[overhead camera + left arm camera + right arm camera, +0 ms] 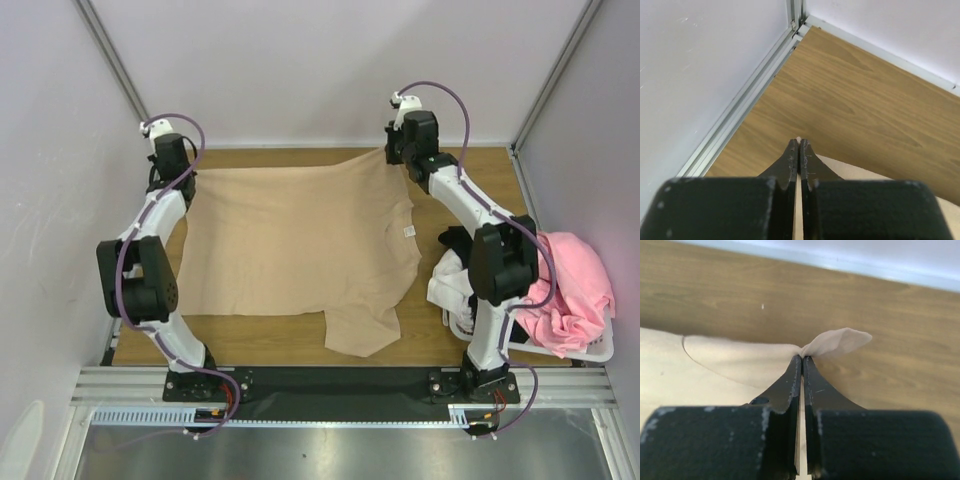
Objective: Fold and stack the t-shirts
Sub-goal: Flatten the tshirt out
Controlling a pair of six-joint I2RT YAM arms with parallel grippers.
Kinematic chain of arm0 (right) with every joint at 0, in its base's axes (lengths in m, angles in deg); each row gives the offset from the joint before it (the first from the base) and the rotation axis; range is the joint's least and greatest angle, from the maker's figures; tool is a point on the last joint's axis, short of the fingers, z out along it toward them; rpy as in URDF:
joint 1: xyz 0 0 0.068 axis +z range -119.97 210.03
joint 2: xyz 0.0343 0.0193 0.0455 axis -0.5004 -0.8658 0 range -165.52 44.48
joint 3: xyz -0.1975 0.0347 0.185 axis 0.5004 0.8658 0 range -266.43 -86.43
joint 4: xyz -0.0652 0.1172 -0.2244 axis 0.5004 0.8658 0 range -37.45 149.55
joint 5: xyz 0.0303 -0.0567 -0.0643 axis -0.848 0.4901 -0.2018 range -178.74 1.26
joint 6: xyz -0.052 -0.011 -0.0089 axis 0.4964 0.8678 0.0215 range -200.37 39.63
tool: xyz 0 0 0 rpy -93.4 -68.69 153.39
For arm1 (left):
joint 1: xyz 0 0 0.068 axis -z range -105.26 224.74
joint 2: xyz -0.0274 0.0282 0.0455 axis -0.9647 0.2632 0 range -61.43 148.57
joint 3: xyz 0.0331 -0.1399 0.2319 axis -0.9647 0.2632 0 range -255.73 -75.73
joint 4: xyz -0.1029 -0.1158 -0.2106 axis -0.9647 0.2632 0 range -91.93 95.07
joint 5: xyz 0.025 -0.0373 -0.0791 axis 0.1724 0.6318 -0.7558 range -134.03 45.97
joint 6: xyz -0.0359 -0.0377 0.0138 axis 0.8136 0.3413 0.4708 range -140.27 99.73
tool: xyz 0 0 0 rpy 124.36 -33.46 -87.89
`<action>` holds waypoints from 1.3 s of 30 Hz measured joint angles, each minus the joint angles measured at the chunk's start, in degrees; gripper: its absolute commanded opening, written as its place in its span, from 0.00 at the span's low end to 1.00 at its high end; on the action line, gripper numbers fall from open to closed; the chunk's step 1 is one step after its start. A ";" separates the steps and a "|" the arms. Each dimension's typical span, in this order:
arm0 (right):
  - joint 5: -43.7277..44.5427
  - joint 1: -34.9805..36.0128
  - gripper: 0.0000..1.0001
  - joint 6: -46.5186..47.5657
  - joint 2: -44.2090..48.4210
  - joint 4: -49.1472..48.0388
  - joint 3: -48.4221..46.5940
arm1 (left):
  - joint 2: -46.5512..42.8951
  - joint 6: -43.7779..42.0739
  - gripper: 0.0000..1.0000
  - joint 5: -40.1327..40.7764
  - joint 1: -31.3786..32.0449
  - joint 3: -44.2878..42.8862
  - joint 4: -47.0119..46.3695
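A tan t-shirt [295,240] is stretched between my grippers, its far edge held up above the wooden table, one sleeve hanging toward the front edge. My left gripper [186,176] is shut on its far left corner; cloth [875,176] shows beside the jaws in the left wrist view. At the far right corner my right gripper [392,152] is shut on the hem, and a pinched tuft of tan cloth [837,342] sticks out past the fingertips. More t-shirts, pink [572,290], white [448,285] and black [458,240], are heaped at the right.
A white laundry basket [590,352] stands at the table's right edge under the pink shirt. Walls close in the table on the left, back and right, with an aluminium rail [747,100] along the left wall. Bare wood [270,340] runs along the front.
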 measured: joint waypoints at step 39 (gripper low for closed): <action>-1.70 -2.97 0.00 -0.39 -23.08 -2.67 -32.04 | 19.26 -3.80 0.00 -5.27 -0.37 -26.08 -3.06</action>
